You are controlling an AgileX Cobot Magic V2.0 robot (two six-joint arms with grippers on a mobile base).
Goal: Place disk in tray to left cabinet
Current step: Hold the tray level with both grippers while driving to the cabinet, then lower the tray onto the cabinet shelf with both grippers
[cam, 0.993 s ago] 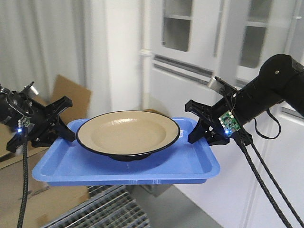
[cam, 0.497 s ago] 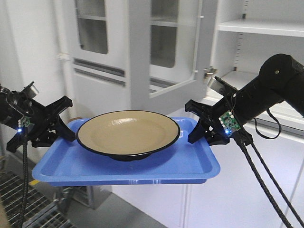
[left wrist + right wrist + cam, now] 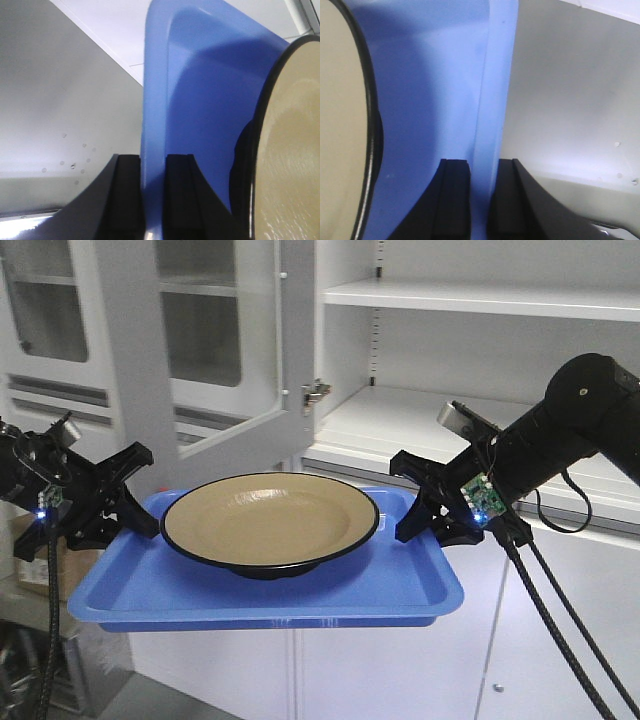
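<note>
The tan disk [image 3: 270, 520] with its black rim lies in the middle of the blue tray [image 3: 400, 585], which is held level in the air between my two arms. My left gripper [image 3: 140, 502] is shut on the tray's left edge and my right gripper [image 3: 405, 498] on its right edge. The left wrist view shows the left gripper [image 3: 154, 165] pinching the tray's rim [image 3: 155, 75], with the disk [image 3: 290, 150] beside it. Seen from the right wrist, the right gripper [image 3: 484, 170] clamps the tray's rim [image 3: 495, 75] next to the disk [image 3: 340, 125]. The white cabinet [image 3: 420, 430] stands right behind the tray, with its shelves bare.
The cabinet's glazed door [image 3: 200, 350] hangs open to the left of the shelf opening. An upper shelf [image 3: 480, 298] spans the top right. Shut lower doors [image 3: 400, 670] lie below the tray. A brown box [image 3: 70, 560] sits low on the left.
The background has swept sideways: the open cabinet with its shelves now sits straight ahead. Both arms, the tray and the disk keep the same pose in the view.
</note>
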